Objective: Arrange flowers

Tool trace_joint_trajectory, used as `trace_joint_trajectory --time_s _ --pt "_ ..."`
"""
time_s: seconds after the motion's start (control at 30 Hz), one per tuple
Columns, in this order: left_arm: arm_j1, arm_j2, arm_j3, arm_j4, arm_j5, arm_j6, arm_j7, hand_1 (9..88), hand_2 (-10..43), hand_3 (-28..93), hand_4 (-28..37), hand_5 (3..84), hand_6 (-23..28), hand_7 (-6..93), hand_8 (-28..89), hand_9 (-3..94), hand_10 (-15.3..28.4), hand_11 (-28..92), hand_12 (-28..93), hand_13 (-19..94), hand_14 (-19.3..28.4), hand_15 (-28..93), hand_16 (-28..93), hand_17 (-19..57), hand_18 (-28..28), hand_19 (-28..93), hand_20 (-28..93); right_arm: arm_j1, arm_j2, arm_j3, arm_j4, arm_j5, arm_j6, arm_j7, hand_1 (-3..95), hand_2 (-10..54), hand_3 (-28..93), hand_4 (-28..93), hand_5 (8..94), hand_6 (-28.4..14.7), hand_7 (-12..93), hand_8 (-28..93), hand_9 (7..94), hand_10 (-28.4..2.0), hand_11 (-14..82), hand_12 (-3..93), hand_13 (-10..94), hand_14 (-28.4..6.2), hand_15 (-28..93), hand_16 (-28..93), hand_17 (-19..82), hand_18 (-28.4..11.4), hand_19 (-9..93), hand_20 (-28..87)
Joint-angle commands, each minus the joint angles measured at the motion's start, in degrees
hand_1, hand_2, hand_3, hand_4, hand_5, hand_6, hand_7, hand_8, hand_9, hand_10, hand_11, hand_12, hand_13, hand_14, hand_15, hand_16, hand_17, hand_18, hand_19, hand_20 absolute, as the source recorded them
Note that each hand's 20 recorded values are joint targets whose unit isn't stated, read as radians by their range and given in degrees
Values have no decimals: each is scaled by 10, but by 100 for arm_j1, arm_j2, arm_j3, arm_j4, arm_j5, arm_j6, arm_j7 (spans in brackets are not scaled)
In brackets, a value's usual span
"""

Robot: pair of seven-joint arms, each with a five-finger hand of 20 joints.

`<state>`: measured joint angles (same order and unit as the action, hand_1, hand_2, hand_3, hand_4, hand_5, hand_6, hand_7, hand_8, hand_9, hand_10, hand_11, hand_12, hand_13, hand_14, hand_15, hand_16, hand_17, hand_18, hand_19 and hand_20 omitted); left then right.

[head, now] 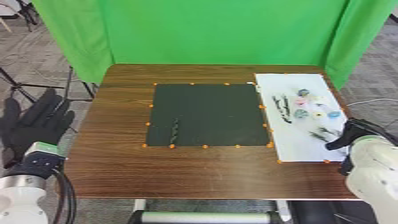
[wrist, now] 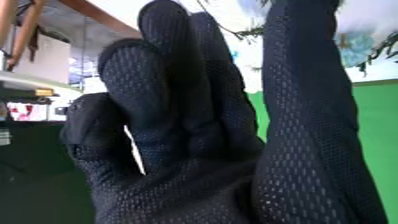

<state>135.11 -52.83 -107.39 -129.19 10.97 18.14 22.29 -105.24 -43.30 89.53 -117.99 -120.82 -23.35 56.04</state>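
Note:
In the head view my left hand (head: 35, 122) is open beside the table's left edge. My right hand (head: 357, 131) is at the white sheet's (head: 298, 145) right edge, close to green sprigs (head: 322, 135); in the right wrist view the hand (wrist: 191, 150) is open, thumb and fingers apart. Pink flowers (head: 300, 101), blue-grey flowers (head: 300, 114) and a light blue flower (head: 334, 114) lie farther up the sheet, beside dark leafy stems (head: 285, 109). A single dark stem (head: 175, 132) rests on the black mat (head: 213, 112). A blue flower (wrist: 355, 47) appears beyond the thumb in the right wrist view.
Orange markers line the mat and the sheet on the brown table (head: 115, 165). A green curtain (head: 222, 32) hangs behind the table's far edge. Dark cables (head: 66, 195) run beside the left arm.

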Motion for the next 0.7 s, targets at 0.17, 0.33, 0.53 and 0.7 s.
trace_joint_trajectory --time_s 0.17,0.33,0.53,0.7 --pt "2 -69 39 13 5 61 -46 251 174 690 -283 404 75 151 -90 299 132 204 79 177 109 303 -118 -56 82 274 66 170 6 -231 317 -54 121 -1 547 -95 607 -281 709 -51 159 -26 803 -126 264 334 728 -115 604 329 406 -252 916 335" --pt "-57 -50 72 37 3 33 -74 251 170 690 -283 403 75 152 -89 298 131 204 79 176 110 305 -118 -56 82 275 64 147 -16 -266 387 -23 40 21 557 -95 645 -282 728 -54 161 32 823 -113 219 390 737 -114 600 334 411 -251 916 333" --pt "-70 -40 67 37 26 -9 -113 251 169 690 -283 402 76 152 -89 298 132 205 79 177 113 311 -116 -58 85 277 63 -47 -11 -221 200 -297 311 -20 561 -95 643 -280 705 -44 254 113 818 -109 211 445 731 -109 609 338 413 -248 922 328" --pt "-59 -53 55 46 21 -16 -137 251 168 690 -283 402 76 152 -89 297 132 204 79 180 115 316 -116 -58 86 278 63 -270 0 -90 -118 -746 495 -51 447 -95 691 -282 684 -44 271 -53 758 -146 358 297 715 -114 622 340 412 -248 928 335"
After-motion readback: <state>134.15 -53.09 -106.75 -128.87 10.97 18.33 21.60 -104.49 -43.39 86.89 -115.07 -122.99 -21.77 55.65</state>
